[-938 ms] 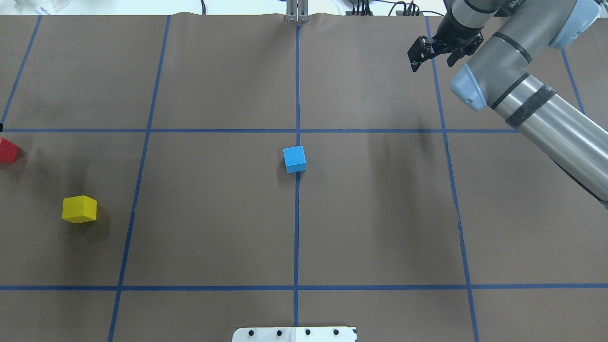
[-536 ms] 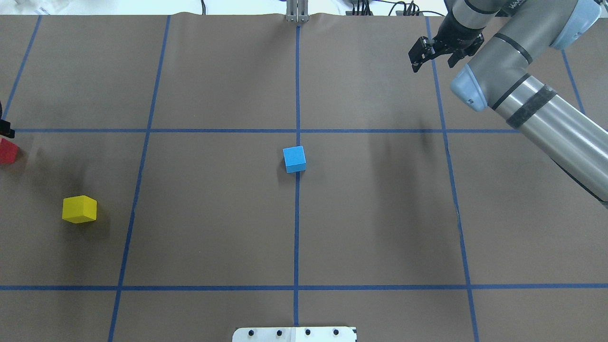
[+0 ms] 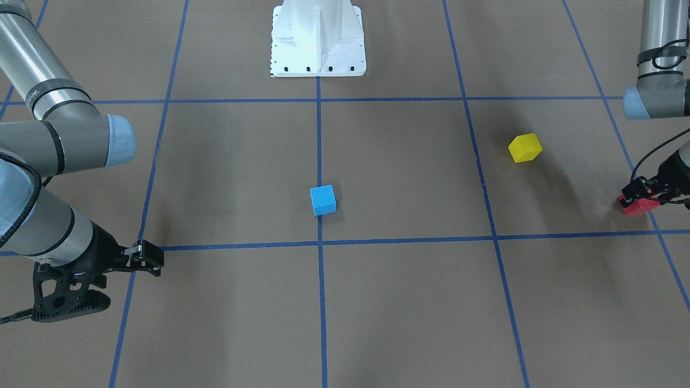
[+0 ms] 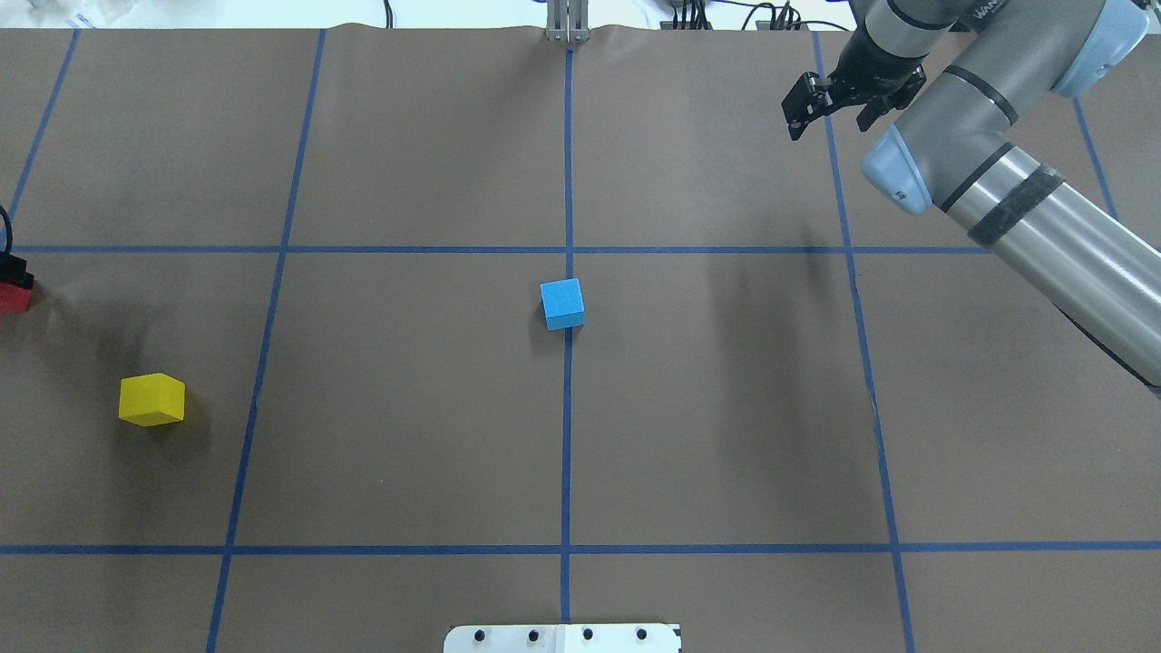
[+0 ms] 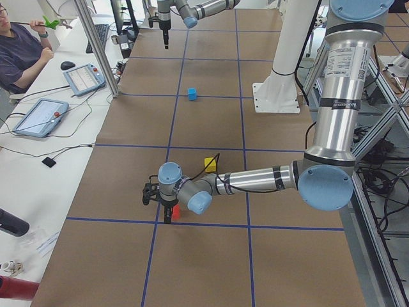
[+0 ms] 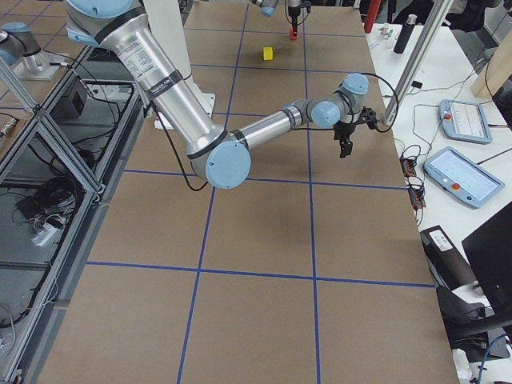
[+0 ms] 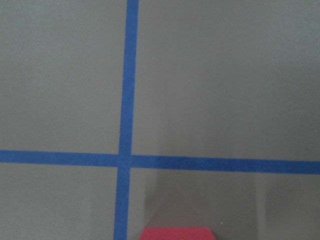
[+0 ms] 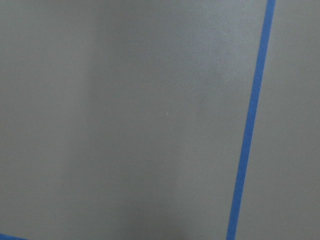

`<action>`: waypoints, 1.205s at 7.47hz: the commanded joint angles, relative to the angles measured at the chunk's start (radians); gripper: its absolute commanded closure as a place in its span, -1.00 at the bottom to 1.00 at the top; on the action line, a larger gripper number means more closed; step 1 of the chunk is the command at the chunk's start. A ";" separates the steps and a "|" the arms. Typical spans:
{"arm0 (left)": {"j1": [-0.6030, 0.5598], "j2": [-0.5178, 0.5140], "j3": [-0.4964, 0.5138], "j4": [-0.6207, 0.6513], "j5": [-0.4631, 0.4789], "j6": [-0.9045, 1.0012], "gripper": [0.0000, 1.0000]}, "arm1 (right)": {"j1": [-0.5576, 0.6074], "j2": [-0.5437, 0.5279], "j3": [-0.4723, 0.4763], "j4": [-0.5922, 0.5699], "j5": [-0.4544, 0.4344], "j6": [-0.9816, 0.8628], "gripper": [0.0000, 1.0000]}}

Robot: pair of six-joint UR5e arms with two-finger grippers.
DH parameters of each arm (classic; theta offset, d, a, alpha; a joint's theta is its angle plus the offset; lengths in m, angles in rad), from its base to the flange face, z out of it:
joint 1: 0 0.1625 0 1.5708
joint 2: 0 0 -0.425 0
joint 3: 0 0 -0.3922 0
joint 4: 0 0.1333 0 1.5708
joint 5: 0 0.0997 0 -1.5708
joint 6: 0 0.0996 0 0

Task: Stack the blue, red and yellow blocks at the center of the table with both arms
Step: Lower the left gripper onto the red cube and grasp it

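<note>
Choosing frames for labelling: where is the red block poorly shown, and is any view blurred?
Overhead exterior: the red cube-shaped block is cut by the left edge. Left wrist-mounted: only a soft sliver of it at the bottom edge. Right wrist-mounted: soft, showing just brown table cover and blue tape.

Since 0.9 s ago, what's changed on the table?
The left gripper came in from the overhead view's left edge and dropped onto the red block, now hiding its top. Whether it has gripped the block, I cannot tell. The right gripper barely shifted. The blue block, the yellow block and the red block stayed put.
</note>
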 commanded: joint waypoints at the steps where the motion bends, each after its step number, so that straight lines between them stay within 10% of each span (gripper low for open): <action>1: 0.006 0.025 -0.001 -0.027 0.000 -0.002 -0.99 | 0.001 0.000 0.000 -0.002 0.000 0.000 -1.00; 2: 0.006 0.037 -0.003 -0.062 -0.002 -0.008 -0.52 | 0.001 0.000 0.000 -0.002 0.000 0.002 -1.00; 3: 0.006 0.037 -0.008 -0.064 -0.002 -0.006 0.57 | 0.001 0.000 0.000 0.000 0.000 0.002 -1.00; 4: 0.006 0.031 -0.008 -0.061 -0.005 -0.006 1.00 | 0.001 0.000 0.000 0.000 0.000 0.002 -1.00; 7: 0.003 0.011 -0.136 0.038 -0.044 -0.005 1.00 | 0.001 0.001 0.000 0.000 0.002 0.003 -1.00; 9: 0.003 -0.202 -0.312 0.498 -0.043 -0.006 1.00 | 0.001 0.000 0.000 -0.002 0.002 0.002 -1.00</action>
